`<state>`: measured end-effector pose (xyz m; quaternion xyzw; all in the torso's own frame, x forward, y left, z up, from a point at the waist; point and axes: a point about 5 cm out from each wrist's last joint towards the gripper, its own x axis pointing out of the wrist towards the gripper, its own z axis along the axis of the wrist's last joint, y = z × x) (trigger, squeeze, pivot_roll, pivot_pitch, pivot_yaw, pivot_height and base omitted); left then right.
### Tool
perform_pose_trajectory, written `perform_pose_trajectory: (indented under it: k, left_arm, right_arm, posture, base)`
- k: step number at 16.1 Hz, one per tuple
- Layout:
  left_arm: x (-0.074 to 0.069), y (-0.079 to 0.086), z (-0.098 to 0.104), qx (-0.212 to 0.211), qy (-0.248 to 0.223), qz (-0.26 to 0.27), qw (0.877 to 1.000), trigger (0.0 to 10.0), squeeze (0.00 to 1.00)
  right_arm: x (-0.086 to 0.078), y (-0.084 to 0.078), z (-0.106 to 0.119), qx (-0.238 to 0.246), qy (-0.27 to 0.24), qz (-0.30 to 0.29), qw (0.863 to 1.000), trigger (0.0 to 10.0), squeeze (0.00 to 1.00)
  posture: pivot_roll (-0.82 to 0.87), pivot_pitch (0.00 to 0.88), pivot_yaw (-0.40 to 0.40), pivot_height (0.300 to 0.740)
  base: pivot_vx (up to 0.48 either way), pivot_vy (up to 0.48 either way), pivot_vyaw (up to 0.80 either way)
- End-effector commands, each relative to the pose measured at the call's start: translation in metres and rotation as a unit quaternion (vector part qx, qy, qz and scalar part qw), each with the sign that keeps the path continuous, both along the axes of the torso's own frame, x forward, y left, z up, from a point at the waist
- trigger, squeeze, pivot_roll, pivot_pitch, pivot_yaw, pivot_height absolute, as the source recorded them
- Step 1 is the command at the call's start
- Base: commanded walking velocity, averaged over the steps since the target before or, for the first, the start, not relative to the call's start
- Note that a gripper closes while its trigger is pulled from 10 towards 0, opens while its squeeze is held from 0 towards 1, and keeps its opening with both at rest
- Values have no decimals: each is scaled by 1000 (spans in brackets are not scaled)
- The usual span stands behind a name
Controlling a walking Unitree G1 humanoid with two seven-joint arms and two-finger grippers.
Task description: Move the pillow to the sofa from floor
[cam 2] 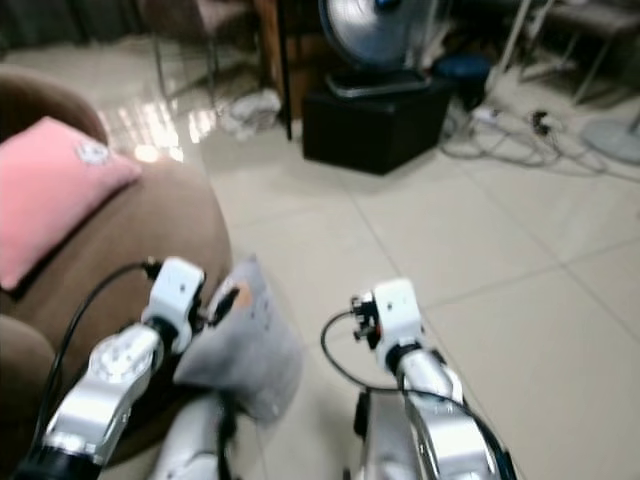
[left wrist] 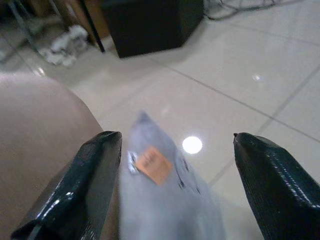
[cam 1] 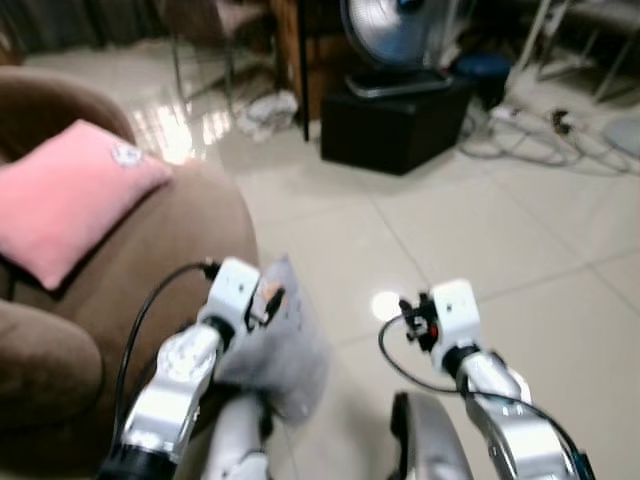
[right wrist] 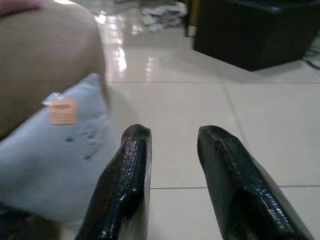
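Glossy cream floor tiles (cam 1: 470, 230) run back to a black box (cam 1: 395, 125) carrying a fan (cam 1: 395, 35) cut off by the frame edge. Left gripper (left wrist: 175, 165), fingers spread wide and released, has the grey pillow (cam 1: 280, 350) between them, its lower part hidden and contact unclear; the brown sofa (cam 1: 150, 260) with a pink cushion (cam 1: 65, 195) lies just beside. Right gripper (right wrist: 172, 165), fingers parted and empty, hangs over bare tile, the pillow just to its side.

Two pillows: grey (cam 1: 280, 350), pink (cam 1: 65, 195). One sofa (cam 1: 170, 250). One fan (cam 1: 395, 35), seemingly.
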<state>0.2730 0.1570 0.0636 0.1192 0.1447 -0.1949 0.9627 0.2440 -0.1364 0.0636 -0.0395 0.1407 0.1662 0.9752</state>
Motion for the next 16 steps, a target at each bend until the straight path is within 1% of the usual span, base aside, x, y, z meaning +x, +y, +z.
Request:
perform_pose_trajectory:
  k: [1,3,5,7,8,9,11,13,15,16]
  left_arm:
    - [0,0,-3,-3,17,-13,1000,10000,1000]
    - [6,-2,-16,-1,44,-18,999,10000,1000]
    - [16,-1,-30,-3,72,7,997,10000,1000]
    - [21,5,-40,15,88,38,995,10000,1000]
    - [23,10,-43,19,91,56,994,10000,1000]
    - [24,18,-46,28,92,81,992,10000,1000]
    - [25,31,-51,17,108,114,987,10000,1000]
    - [21,33,-58,8,131,115,985,10000,1000]
    - [17,35,-65,9,146,116,982,10000,1000]
    - [17,36,-66,0,149,122,981,10000,1000]
  right_arm:
    - [-2,6,3,16,-7,21,1000,10000,1000]
    - [-4,8,2,13,0,47,999,10000,1000]
    - [-5,10,-4,-2,8,79,997,10000,1000]
    - [-6,9,-14,-21,20,91,995,10000,1000]
    - [-8,8,-20,-27,32,97,994,10000,1000]
    - [-12,7,-27,-38,46,108,992,10000,1000]
    - [-23,5,-38,-49,67,143,986,10000,1000]
    - [-28,1,-42,-57,71,158,983,10000,1000]
    - [-34,-4,-41,-62,67,163,982,10000,1000]
    - [-35,-5,-40,-63,62,163,983,10000,1000]
  posture:
    - [-44,30,32,565]
    - [-51,38,33,565]
    - [-61,57,34,565]
    - [-71,81,36,565]
    - [-80,108,36,565]
    - [-90,126,36,565]
    - [-114,181,20,565]
    - [-128,208,1,565]
    - [-149,240,-14,565]
    - [-155,247,-18,565]
  base:
    - [0,0,0]
    - [0,0,0]
    - [0,0,0]
    - [0,0,0]
    - [0,0,0]
    - [0,0,0]
    - [0,0,0]
    - [0,0,0]
    - [0,0,0]
    - [0,0,0]
